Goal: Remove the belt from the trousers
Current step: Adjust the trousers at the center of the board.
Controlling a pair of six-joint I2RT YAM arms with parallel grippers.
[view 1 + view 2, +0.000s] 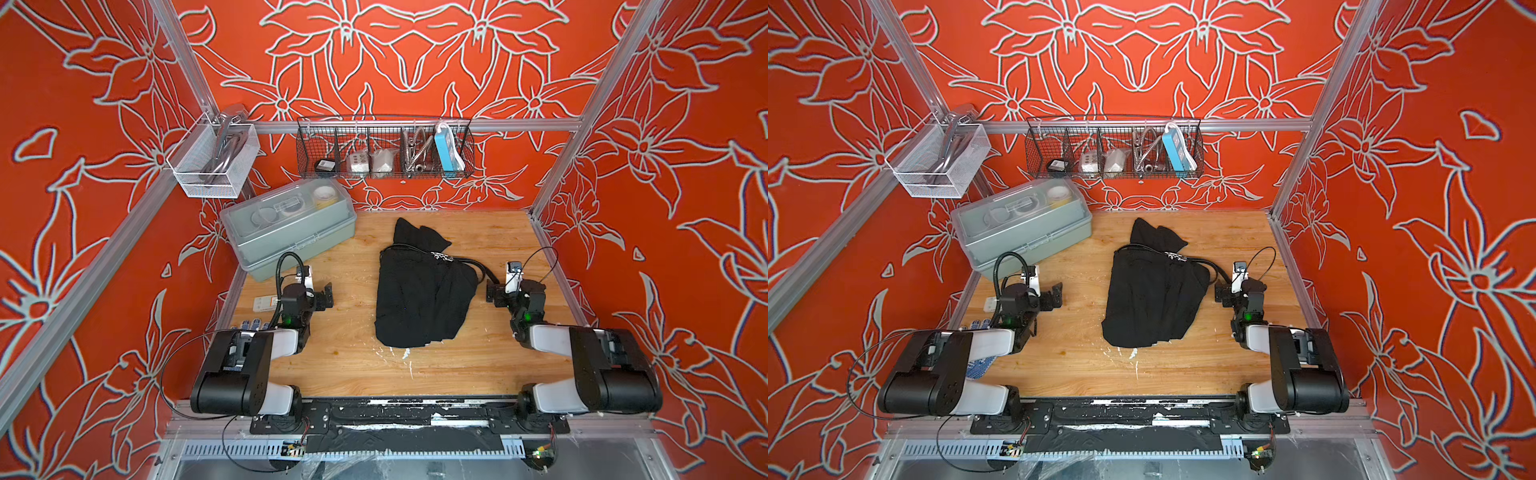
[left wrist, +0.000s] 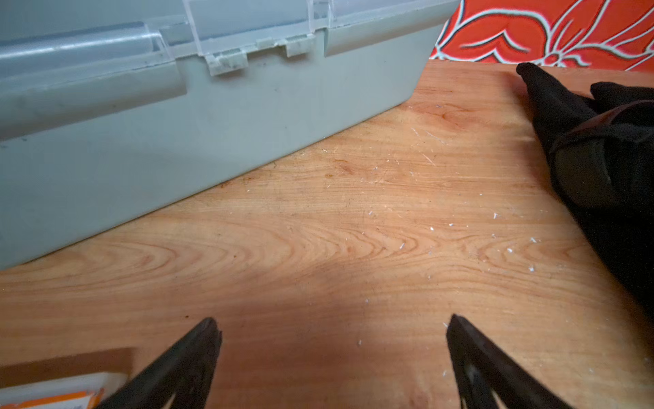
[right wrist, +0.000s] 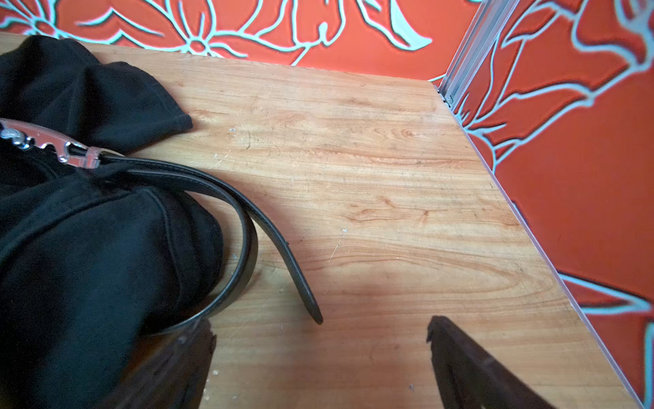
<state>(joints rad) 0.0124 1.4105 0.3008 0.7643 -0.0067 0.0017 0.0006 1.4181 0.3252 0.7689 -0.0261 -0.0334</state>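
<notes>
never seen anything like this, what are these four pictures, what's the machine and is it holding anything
It is a robot with two arms at a wooden table. Two pictures look down from overhead and are nearly the same. The other two come from a camera on each wrist, looking out past that arm's tool. In the middle lie black trousers with a black belt round the waist. Its silver buckle and loose end show in the right wrist view. A grey box stands beyond the left arm. The left tool and right tool are both open and hold nothing.
</notes>
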